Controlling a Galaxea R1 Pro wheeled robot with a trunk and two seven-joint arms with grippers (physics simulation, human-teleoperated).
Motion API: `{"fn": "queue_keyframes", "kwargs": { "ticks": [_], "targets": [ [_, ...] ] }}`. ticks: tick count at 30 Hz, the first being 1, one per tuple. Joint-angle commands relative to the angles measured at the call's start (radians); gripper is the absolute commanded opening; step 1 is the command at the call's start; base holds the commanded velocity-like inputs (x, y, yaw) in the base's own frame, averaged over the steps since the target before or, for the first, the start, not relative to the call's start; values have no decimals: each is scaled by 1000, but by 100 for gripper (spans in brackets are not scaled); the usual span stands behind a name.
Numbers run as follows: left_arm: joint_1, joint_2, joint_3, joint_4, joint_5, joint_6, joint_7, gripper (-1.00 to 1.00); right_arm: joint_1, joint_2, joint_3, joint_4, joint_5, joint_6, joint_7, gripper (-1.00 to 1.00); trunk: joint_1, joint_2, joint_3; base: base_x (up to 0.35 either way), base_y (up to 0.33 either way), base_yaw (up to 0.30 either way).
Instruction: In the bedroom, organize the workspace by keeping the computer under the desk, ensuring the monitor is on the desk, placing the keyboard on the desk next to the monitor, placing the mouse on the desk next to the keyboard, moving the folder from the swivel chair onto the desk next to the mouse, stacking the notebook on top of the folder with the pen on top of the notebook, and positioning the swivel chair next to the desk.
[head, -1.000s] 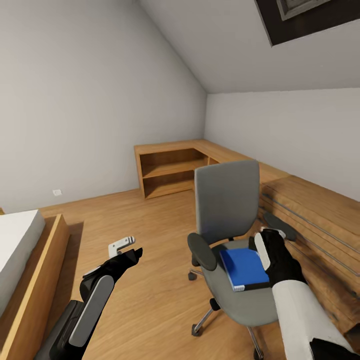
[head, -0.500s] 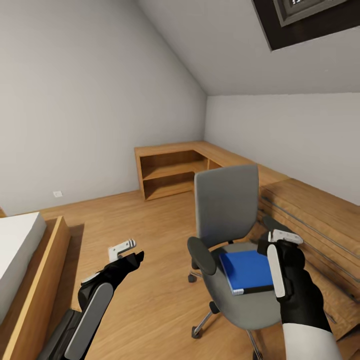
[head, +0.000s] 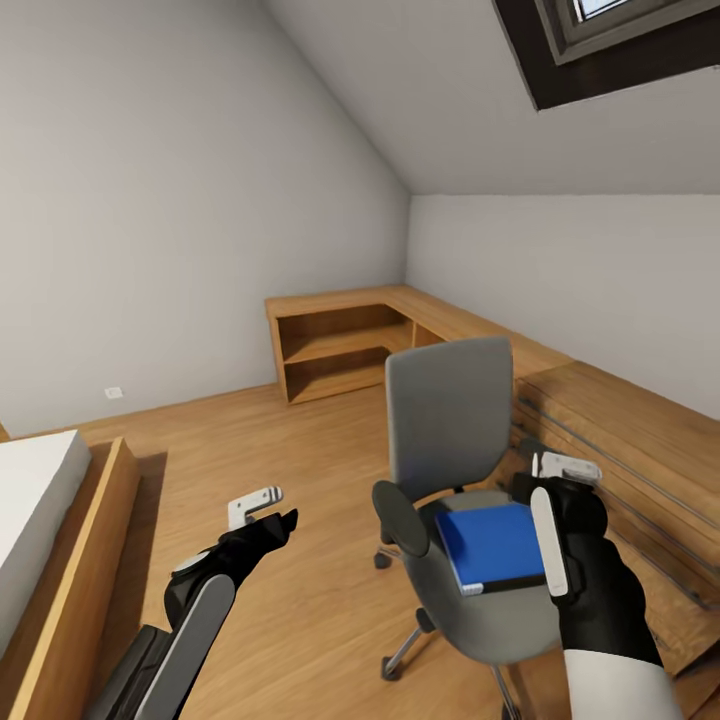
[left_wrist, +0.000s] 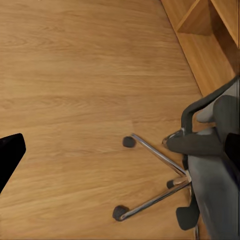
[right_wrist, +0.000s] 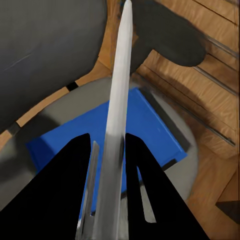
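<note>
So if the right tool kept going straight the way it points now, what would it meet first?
Most likely the blue folder on the chair's seat. The right tool aims down at it, though how far above it sits is unclear.

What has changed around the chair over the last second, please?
The right hand turned edge-on and came in over the far right corner of the blue folder, a pen already gripped. The camera tilted slightly. The folder lies on the chair seat as before; the left hand hardly moved.
</note>
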Motion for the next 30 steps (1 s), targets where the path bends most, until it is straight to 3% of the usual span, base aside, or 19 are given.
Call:
{"fn": "queue_keyframes", "kwargs": {
  "ticks": [1, 14, 30],
  "targets": [
    [-1, 1, -2, -2, 10, 0, 10, 100, -1, 0, -2, -1, -8, -3, -4, -100, -4, 7, 2, 0, 0, -250],
    [-1, 0, -4, -2, 11, 0, 10, 100, -1, 0, -4, -1, -8, -15, -5, -100, -54, 98, 43, 0, 0, -279],
    [-1, 0, -45, 0, 11, 0, 10, 100, -1, -2, -7, 0, -6, -17, -5, -100, -115, 210, 95, 0, 0, -89]
  ]
}}
